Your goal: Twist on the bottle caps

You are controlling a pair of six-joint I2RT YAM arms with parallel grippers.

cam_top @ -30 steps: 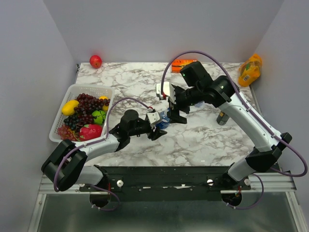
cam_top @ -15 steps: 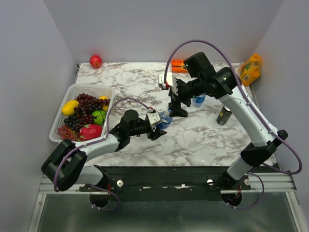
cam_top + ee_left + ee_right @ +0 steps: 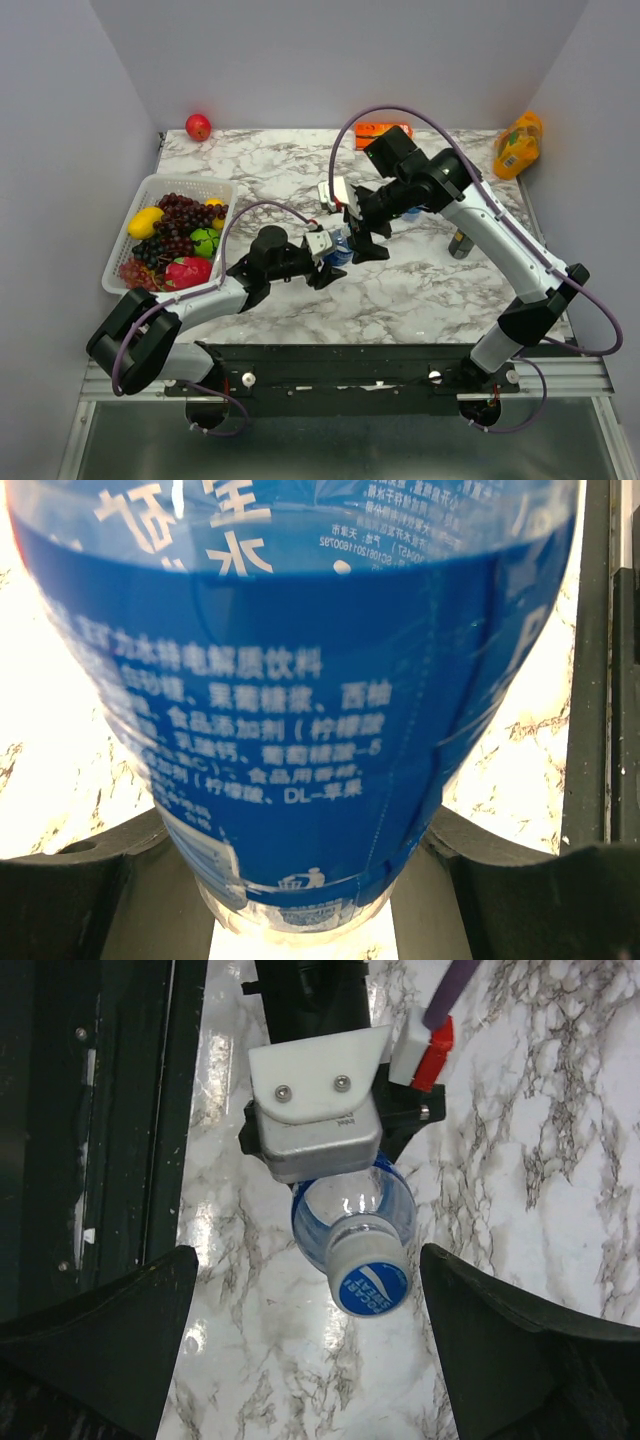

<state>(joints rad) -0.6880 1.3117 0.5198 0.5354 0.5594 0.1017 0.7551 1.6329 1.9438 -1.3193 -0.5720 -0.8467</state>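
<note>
My left gripper (image 3: 328, 258) is shut on a clear bottle (image 3: 338, 246) with a blue label and holds it near the table's middle. In the left wrist view the bottle (image 3: 300, 680) fills the frame between my dark fingers (image 3: 80, 900). In the right wrist view the same bottle (image 3: 352, 1205) points its neck at the camera, with a blue cap (image 3: 369, 1280) sitting on it. My right gripper (image 3: 362, 238) hangs just above the cap, open wide and empty, its fingers (image 3: 110, 1340) on either side of the cap. The second bottle and second cap are not clearly in view.
A white basket (image 3: 150, 185) of fruit stands at the left. A red apple (image 3: 198, 127) lies at the back left, an orange packet (image 3: 385, 130) at the back, a yellow bag (image 3: 518, 145) at the back right. A dark can (image 3: 460, 243) stands right of my right gripper.
My right gripper lifted up and back from the bottle, then came down again over its cap. The left arm and its bottle have not moved.
</note>
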